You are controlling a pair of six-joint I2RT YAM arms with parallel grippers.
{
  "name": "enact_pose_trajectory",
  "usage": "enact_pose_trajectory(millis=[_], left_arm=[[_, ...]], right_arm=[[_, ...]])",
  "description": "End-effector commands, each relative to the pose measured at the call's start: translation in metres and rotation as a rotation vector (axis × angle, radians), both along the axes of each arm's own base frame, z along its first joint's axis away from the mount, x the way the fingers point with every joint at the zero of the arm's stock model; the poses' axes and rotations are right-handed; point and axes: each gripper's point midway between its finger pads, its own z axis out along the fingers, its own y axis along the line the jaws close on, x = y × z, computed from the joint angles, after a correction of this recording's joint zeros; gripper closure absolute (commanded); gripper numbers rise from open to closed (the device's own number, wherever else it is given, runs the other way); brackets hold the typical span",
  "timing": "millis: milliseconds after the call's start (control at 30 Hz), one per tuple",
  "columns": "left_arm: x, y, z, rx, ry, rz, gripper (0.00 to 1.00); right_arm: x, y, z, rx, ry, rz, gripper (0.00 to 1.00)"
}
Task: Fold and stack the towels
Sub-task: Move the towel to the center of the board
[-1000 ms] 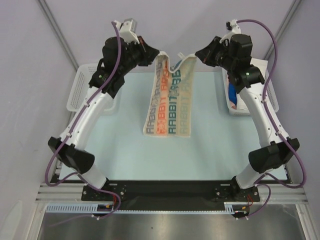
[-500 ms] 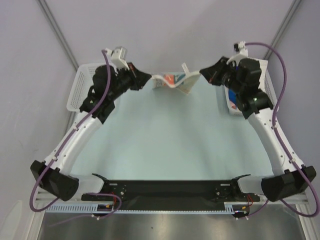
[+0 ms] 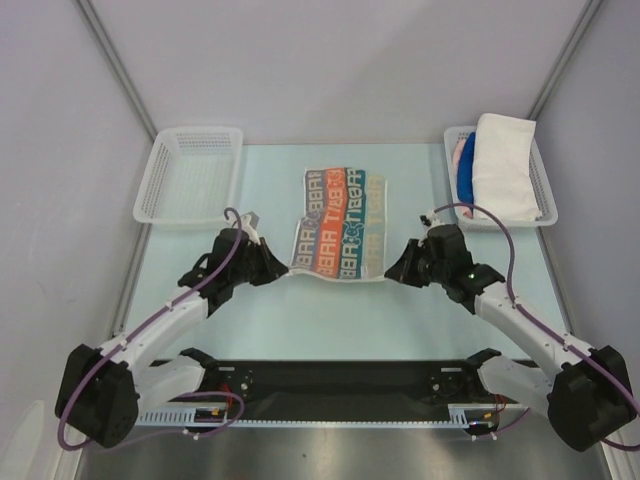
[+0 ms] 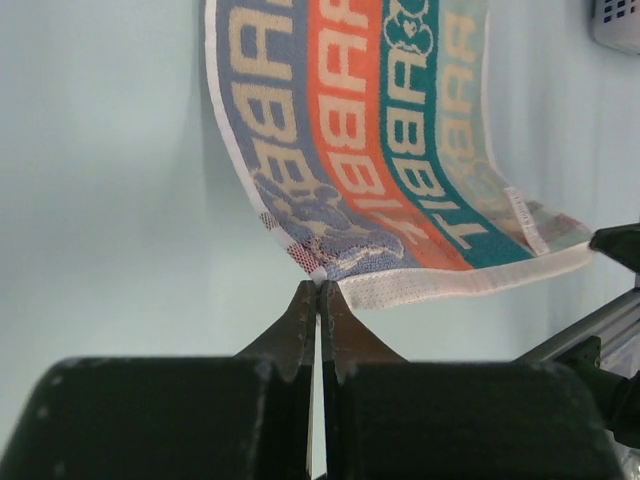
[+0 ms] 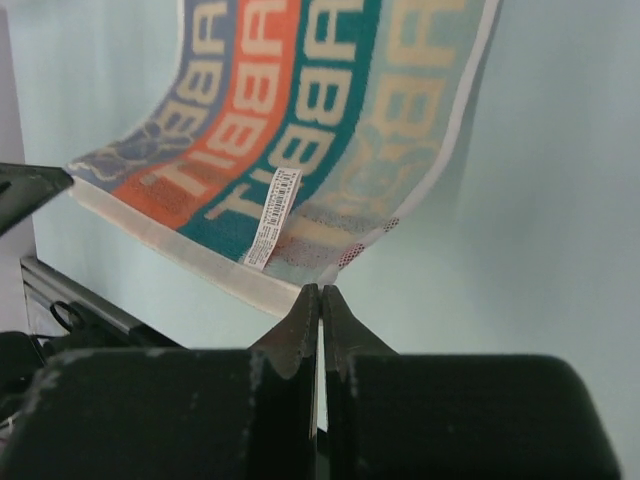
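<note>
Lettered towel (image 3: pixel 338 222) partly laid mid-counter (image 3: pixel 250 310), front edge still held up; grey-blue, orange, teal and cream bands; care tag (image 5: pixel 273 218) near front hem; left end effector (image 3: pixel 283 268) and right end effector (image 3: pixel 392 270) each pinched tight on a front corner; white towel (image 3: pixel 503 165) in right basket (image 3: pixel 497 226) hides most of pink towel (image 3: pixel 462 150) and blue towel (image 3: pixel 464 186)

lettered towel (image 3: pixel 338 222): lowered from hanging, now partly laid mid-table (image 3: pixel 330 320), near edge still held up | left gripper (image 3: pixel 283 269), right gripper (image 3: pixel 391 272): brought down from the far edge toward the near edge, towel's near corners drawn along
</note>
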Motion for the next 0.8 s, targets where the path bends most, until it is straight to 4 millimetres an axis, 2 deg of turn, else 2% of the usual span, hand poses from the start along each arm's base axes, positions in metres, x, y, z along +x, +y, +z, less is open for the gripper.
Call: enact_pose_trajectory(millis=[0, 67, 100, 200, 433, 567, 667, 767], left_arm=[[-0.013, 0.002, 0.012, -0.033, -0.019, 0.033, 1.0], [-0.024, 0.004, 0.013, -0.02, -0.021, 0.027, 1.0], [-0.032, 0.009, 0.006, 0.001, 0.015, 0.031, 1.0], [-0.046, 0.018, 0.006, -0.002, 0.032, 0.051, 0.99], [-0.076, 0.025, -0.008, -0.013, 0.114, 0.051, 0.96], [-0.09, 0.026, -0.02, -0.012, 0.163, 0.031, 0.99], [-0.097, 0.025, -0.024, -0.009, 0.179, 0.014, 1.0], [-0.106, 0.021, -0.021, -0.015, 0.191, -0.012, 1.0]], right_arm=[[-0.012, 0.001, -0.006, 0.011, 0.013, -0.016, 1.0], [-0.026, 0.001, -0.019, -0.004, 0.055, 0.0, 1.0], [-0.031, 0.002, -0.022, -0.008, 0.066, 0.007, 1.0], [-0.051, 0.003, -0.029, -0.04, 0.104, 0.032, 1.0], [-0.082, -0.005, -0.031, -0.081, 0.134, 0.052, 1.0], [-0.101, -0.003, -0.037, -0.076, 0.163, 0.077, 1.0], [-0.114, -0.003, -0.045, -0.091, 0.192, 0.081, 1.0], [-0.123, -0.003, -0.043, -0.086, 0.203, 0.083, 1.0]])
